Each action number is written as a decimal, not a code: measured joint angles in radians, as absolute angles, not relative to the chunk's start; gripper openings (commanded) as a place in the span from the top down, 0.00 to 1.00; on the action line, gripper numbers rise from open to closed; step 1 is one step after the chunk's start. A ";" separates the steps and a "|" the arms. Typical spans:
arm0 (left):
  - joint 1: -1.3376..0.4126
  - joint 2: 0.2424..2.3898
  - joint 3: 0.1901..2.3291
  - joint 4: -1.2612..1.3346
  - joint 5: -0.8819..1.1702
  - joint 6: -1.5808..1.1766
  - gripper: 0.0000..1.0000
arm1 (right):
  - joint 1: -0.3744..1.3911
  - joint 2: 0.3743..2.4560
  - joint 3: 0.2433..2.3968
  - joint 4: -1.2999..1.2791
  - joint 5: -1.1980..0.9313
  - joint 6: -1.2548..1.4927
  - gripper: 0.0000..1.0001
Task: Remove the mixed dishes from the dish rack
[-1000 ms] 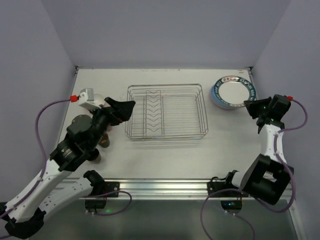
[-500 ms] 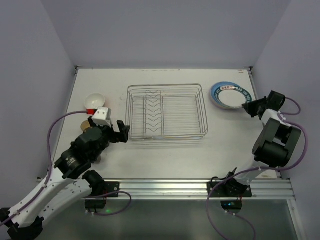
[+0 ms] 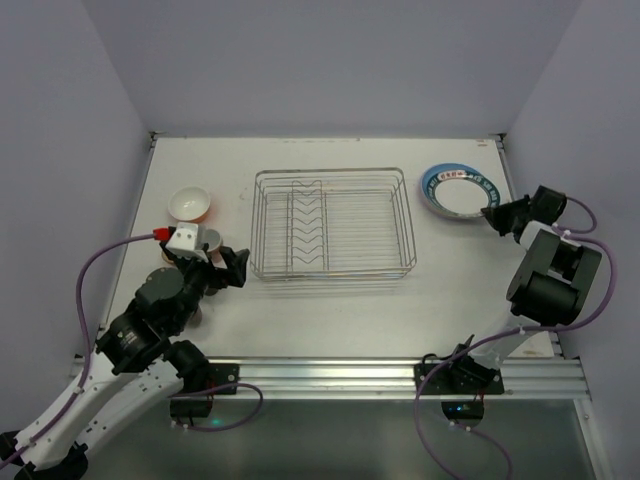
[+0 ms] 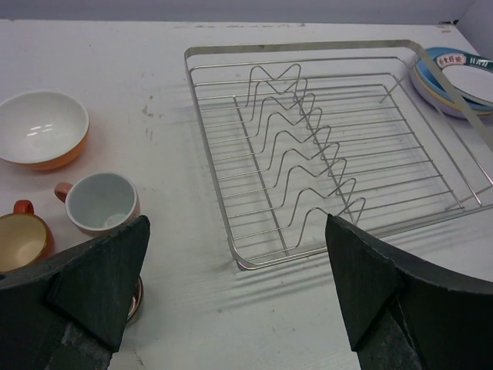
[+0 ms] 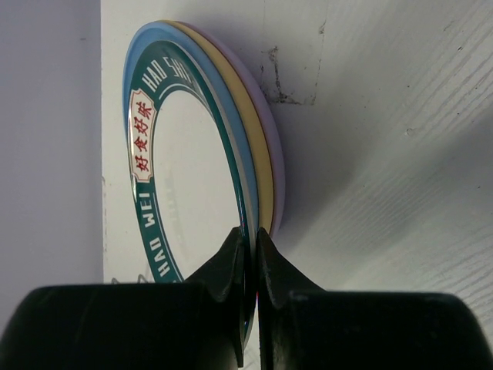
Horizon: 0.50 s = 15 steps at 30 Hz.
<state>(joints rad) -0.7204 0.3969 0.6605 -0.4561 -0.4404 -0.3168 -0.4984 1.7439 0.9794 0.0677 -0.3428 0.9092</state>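
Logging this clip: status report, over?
Left fingers open, right fingers shut at plate stack. Dish rack empty; bowl, cups on table. Nothing blocking.

Silver dish rack (image 4: 308, 46), orange bowl (image 4: 42, 127), pink cup (image 4: 100, 202), orange cup (image 4: 19, 239) left, plates (image 4: 451, 81) far right, fingers (image 4: 92, 285) spread wide

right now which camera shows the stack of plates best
The right wrist view: the plate stack fills it close up and edge-on, so the patterned, blue, yellow and lavender rims separate. The top external view shows the whole stack from above, small. The left wrist view catches only part behind the dish rack.
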 measured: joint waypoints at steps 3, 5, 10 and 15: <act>-0.720 0.397 0.657 -0.456 -0.448 -0.310 0.00 | -0.498 1.744 0.976 0.069 -0.353 0.909 1.00; -0.720 0.397 0.656 -0.454 -0.451 -0.308 0.00 | -0.498 1.744 0.976 0.070 -0.356 0.908 1.00; -0.720 0.393 0.656 -0.450 -0.451 -0.302 0.00 | -0.498 1.749 0.976 0.074 -0.362 0.908 1.00; -0.720 0.374 0.640 -0.436 -0.451 -0.295 0.00 | -0.498 1.770 0.976 0.099 -0.381 0.908 1.00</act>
<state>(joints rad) -0.7204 0.3744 0.6403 -0.4358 -0.4515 -0.2951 -0.4984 1.7699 0.9760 0.0994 -0.3805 0.9081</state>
